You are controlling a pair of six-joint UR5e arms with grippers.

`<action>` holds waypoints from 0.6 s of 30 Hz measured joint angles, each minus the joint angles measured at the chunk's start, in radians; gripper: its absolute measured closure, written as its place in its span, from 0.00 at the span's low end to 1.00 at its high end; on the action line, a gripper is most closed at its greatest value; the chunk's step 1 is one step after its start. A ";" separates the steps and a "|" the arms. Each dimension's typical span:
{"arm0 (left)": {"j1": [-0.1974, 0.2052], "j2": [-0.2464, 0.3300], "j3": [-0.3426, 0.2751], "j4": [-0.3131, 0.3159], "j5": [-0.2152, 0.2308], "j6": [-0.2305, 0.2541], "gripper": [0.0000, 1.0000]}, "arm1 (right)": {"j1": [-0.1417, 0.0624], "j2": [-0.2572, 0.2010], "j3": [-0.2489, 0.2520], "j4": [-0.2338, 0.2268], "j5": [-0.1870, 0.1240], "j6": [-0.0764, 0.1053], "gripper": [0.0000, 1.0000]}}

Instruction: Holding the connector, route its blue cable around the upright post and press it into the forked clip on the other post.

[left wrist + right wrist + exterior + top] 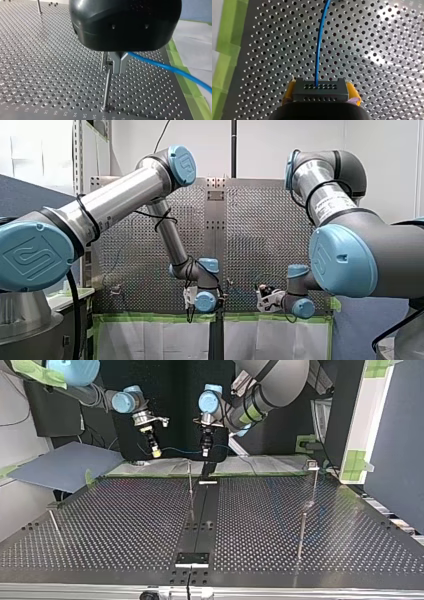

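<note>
Top view, table (pixel 100 525): right post (pixel 300 535) nearest, centre post (pixel 191 490) behind it. Over the far edge, right gripper (pixel 321 93) pinches connector (pixel 320 87) between yellow pads. Cable (pixel 319 45) spans to left gripper (pixel 117 66), clamped on it.

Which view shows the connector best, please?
The right wrist view: the connector sits close, clamped between yellow pads of my right tool, cable leaving it. The top view shows that tool far off, the connector indistinct; the front and left wrist views hide it.
</note>
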 joint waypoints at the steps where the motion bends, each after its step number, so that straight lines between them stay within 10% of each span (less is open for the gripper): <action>1: 0.000 0.000 0.000 0.000 0.000 0.001 1.00 | -0.001 -0.005 0.001 0.001 -0.003 0.000 1.00; 18: 0.009 0.000 0.006 -0.003 0.010 0.005 1.00 | -0.022 -0.056 0.025 -0.002 -0.019 0.009 1.00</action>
